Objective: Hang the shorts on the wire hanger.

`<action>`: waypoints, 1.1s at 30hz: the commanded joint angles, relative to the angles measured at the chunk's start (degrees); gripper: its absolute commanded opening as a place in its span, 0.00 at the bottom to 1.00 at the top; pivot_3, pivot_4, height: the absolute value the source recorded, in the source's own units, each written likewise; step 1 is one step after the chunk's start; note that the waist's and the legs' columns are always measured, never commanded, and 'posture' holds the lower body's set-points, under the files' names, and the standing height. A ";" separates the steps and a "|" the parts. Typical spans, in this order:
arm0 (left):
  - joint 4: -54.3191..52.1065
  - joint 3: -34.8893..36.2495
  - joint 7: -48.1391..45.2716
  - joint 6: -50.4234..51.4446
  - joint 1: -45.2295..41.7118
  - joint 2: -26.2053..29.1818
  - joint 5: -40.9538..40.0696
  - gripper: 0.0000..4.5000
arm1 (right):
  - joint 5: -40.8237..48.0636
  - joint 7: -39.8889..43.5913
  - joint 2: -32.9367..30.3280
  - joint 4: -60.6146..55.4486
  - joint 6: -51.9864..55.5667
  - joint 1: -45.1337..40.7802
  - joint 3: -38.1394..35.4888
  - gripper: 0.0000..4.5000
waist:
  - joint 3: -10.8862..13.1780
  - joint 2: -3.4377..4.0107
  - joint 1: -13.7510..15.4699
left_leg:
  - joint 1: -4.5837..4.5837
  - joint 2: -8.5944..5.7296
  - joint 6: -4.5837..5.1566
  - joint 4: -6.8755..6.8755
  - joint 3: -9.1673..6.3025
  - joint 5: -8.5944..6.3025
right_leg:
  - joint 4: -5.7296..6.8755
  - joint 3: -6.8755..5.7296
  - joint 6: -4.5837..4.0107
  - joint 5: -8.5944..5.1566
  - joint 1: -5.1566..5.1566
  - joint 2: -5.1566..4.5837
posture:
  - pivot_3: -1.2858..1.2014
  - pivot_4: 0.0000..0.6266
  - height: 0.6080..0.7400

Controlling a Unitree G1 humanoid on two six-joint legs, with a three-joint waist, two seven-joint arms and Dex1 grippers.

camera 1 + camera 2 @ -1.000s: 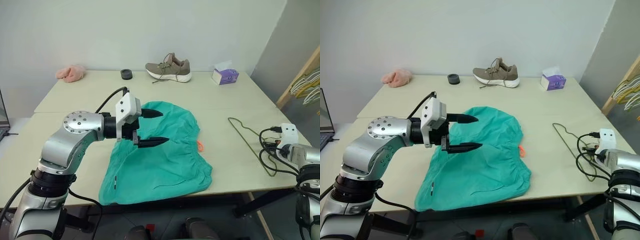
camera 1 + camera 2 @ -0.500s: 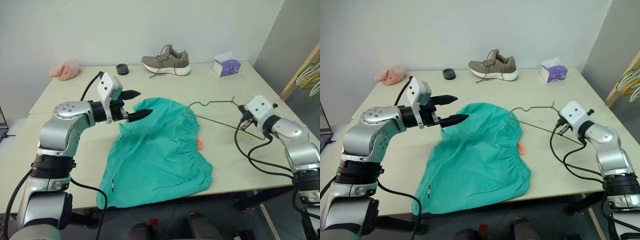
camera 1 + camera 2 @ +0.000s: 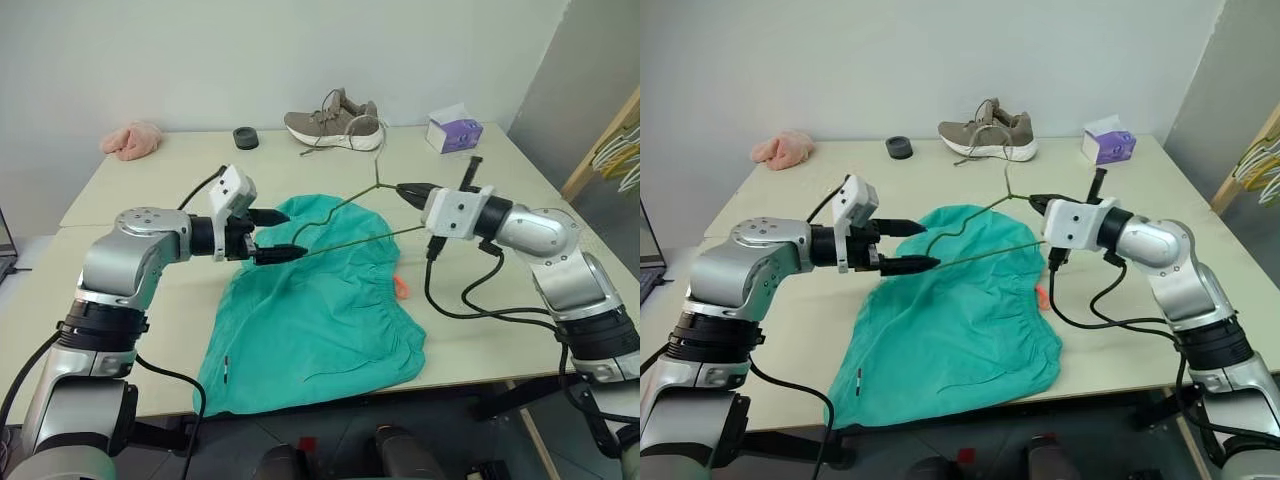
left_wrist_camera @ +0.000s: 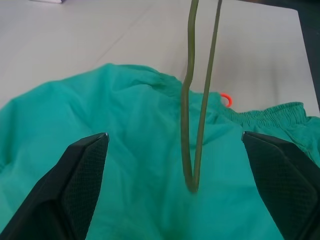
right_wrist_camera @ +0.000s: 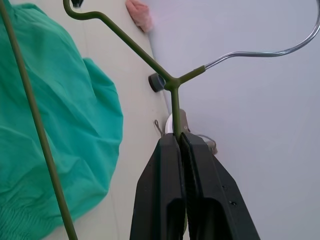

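The right gripper (image 5: 179,145) has its jaws shut on the thin olive-green wire hanger (image 3: 350,215), holding it above the teal-green fabric shorts (image 3: 320,310) spread on the pale wooden table (image 3: 480,300). The hanger's far corner sits midway between the wide-open jaws of the left gripper (image 4: 177,165), apparently untouched. Since the right jaws pinch only a thin wire, the frame could swivel and slip past the left jaws as they close, or dip and snag the fabric below.

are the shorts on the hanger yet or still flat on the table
Still flat. The shorts lie spread on the table; the wire hanger is held in the air above them by the right gripper, none of it inside the fabric.
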 commanded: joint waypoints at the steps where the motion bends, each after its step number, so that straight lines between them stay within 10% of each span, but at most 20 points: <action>1: -1.96 -0.16 -1.10 0.23 -0.10 0.61 0.30 1.00 | -0.22 0.59 0.60 -1.77 -2.26 -2.14 -0.36 0.00 | 0.00 0.00 0.00 | 0.00 0.00 0.00 0.00 0.00 0.00 | 0.00 0.00 0.00 0.00 0.00 0.00 | 0.45 0.12 1.00; 7: -2.97 -0.71 -4.52 1.70 1.30 1.42 -0.78 0.87 | -0.25 1.07 1.99 -1.87 -3.62 -2.32 -0.43 0.00 | 0.00 0.00 -0.01 | 0.00 0.00 0.00 0.02 0.01 0.00 | 0.02 0.00 -0.01 0.01 0.00 -0.01 | 0.45 0.12 1.00; 20: -4.13 -1.81 -7.12 0.56 3.68 2.17 0.77 0.00 | 0.72 2.96 2.81 -3.58 -3.76 -0.47 -0.52 0.00 | 0.00 0.00 -0.35 | 0.09 0.00 0.00 0.41 -0.05 0.00 | 0.78 0.00 -0.12 -0.08 -0.07 0.00 | 0.45 0.12 1.00; 27: -4.77 -1.42 -6.65 0.75 4.86 2.28 1.20 0.00 | -1.24 5.40 1.46 -4.72 -4.78 1.82 1.09 0.00 | 0.00 0.00 -0.68 | 0.05 0.02 0.00 0.61 -0.10 0.00 | 0.86 -0.03 -0.13 -0.08 -0.06 0.02 | 0.45 0.12 1.00; 33: -4.70 -0.95 -5.17 0.50 5.24 2.26 2.16 0.00 | -0.14 6.33 0.79 -6.58 -3.79 3.81 0.14 0.40 | 0.00 0.00 -1.03 | 0.02 0.01 0.01 0.65 -0.10 0.00 | 0.85 -0.03 -0.12 -0.08 -0.06 0.02 | 0.45 0.12 1.00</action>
